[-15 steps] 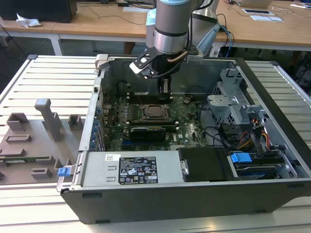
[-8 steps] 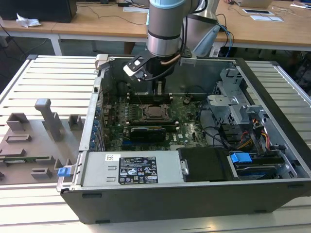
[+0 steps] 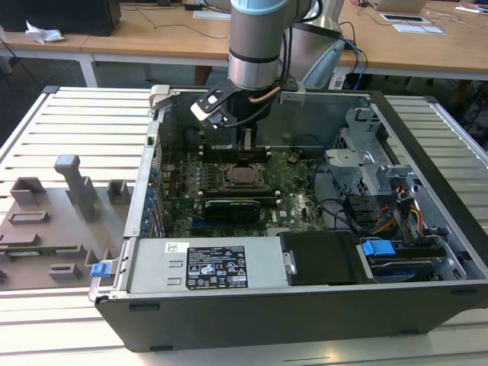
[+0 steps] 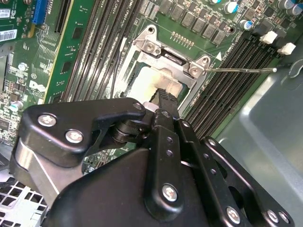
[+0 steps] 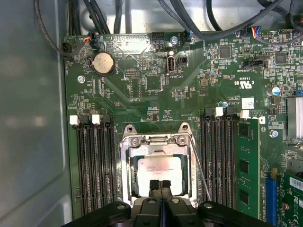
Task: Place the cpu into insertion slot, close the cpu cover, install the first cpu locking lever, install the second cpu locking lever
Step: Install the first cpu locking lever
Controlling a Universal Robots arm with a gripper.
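Exterior view, from where I stand: a thick grey arm (image 3: pixel 255 46) reaches down into an open sheet-metal computer case (image 3: pixel 305 313) that lies flat on a pale slatted table (image 3: pixel 76 122). Its black gripper (image 3: pixel 245 149) hangs just above the middle of the green motherboard (image 3: pixel 297 191).

In the first wrist view, the two slim black fingertips (image 5: pixel 155 185) are drawn together with only a hairline seam between them and nothing clamped in it. Right beneath the tips lies the cpu (image 5: pixel 158 168), a flat square with a dull silver-grey top, already seated in its socket. I cannot tell whether the tips actually press on it.

Around the chip, the cpu cover (image 5: pixel 156 140) lies flat, a thin bright metal frame with a big square window and screws at its corners. Just to one side of the fingers a locking lever (image 5: pixel 199 165), a thin shiny wire rod, slants free across the board. In the second wrist view its straight end juts out over the neighbouring slots, clear of the frame.

Long black ribbed memory slots (image 5: pixel 97 165) flank the socket on both sides of the gripper. One slot further out carries a green memory module (image 5: pixel 247 163). Well beyond the fingertips sits a round, smooth metal coin cell (image 5: pixel 103 63).
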